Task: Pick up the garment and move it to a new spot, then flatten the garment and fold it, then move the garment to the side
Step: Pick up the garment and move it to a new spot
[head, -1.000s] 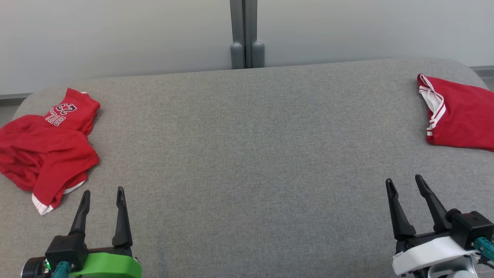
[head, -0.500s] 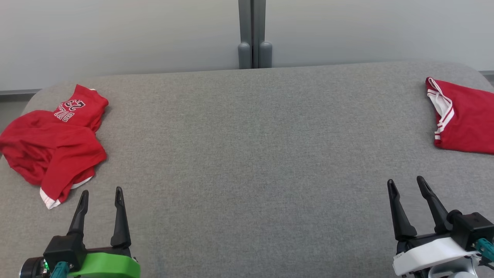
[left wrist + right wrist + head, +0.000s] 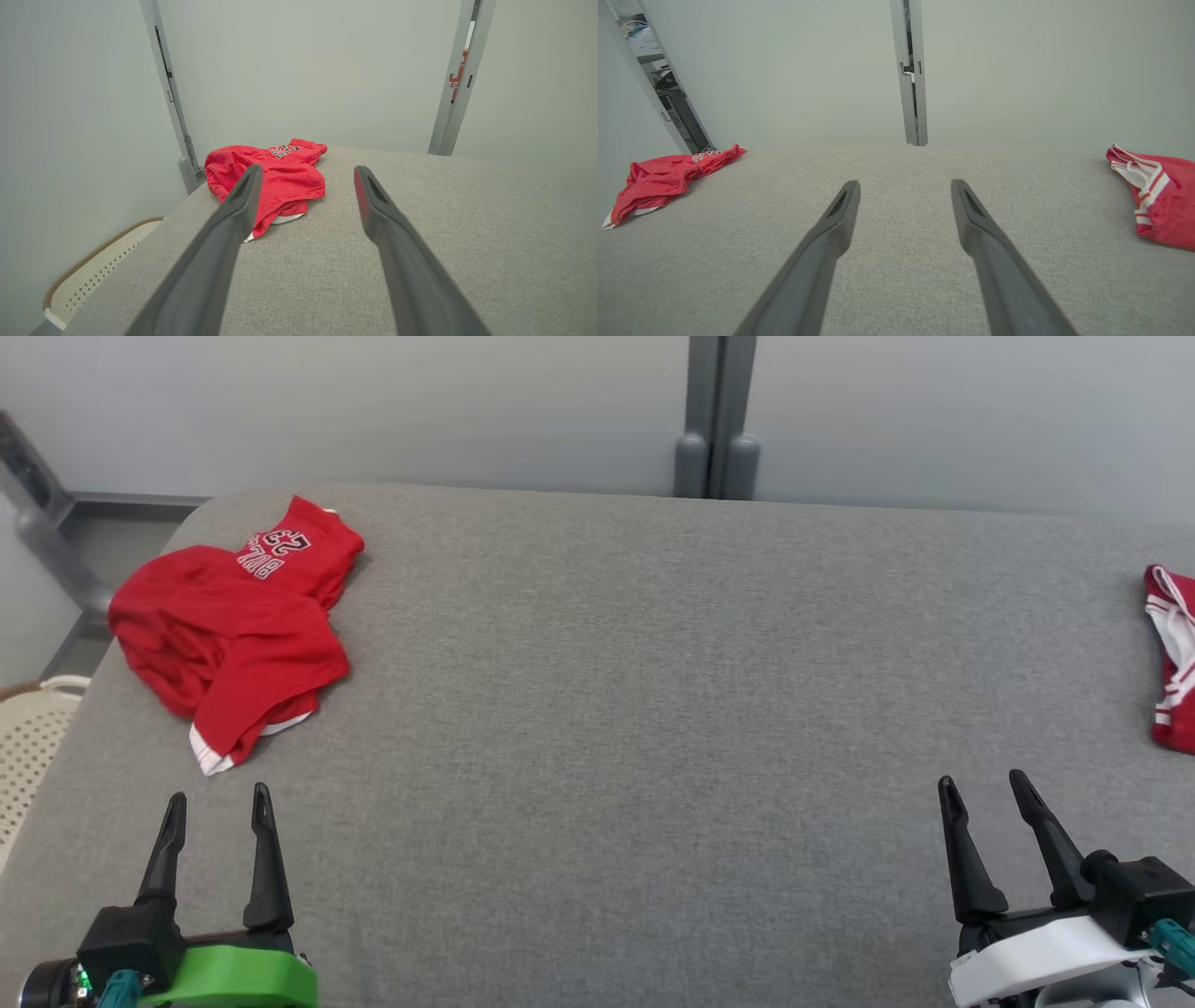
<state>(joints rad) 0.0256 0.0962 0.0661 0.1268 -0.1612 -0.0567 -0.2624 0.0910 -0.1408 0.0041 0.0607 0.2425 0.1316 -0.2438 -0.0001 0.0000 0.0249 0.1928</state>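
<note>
**Head view, with both wrist views.** A grey fabric-covered surface (image 3: 597, 709) takes up most of the frame.

**(a)** The garment (image 3: 233, 625) is a red jersey with white lettering. It lies crumpled in the upper left of the frame, near the surface's far left corner, and nothing is holding it. It appears light, thin and limp, and the mesh is probably a little slick. It should sag and trail once lifted, and it is not fragile. The layers overlap, so a pinch into the middle of the heap may catch several at once. The white-edged hem (image 3: 210, 761), at the heap's lower tip and nearest the left claw, looks like the cleanest place to take hold.

**(b)** A second red garment (image 3: 1172, 658) with white-striped trim lies at the right edge of the frame, partly cut off. It looks neater and is well apart from the first.

**(c)** A cream perforated basket (image 3: 28, 747) stands beside the surface at the left edge. Little of its inside shows, so its contents cannot be told.

**(d)** The left claw (image 3: 218, 793), at lower left, has its fingers spread and is empty. In its wrist view it points towards the garment (image 3: 271, 186).

**(e)** The right claw (image 3: 982, 777), at lower right, is likewise spread and empty, over bare surface.
</note>
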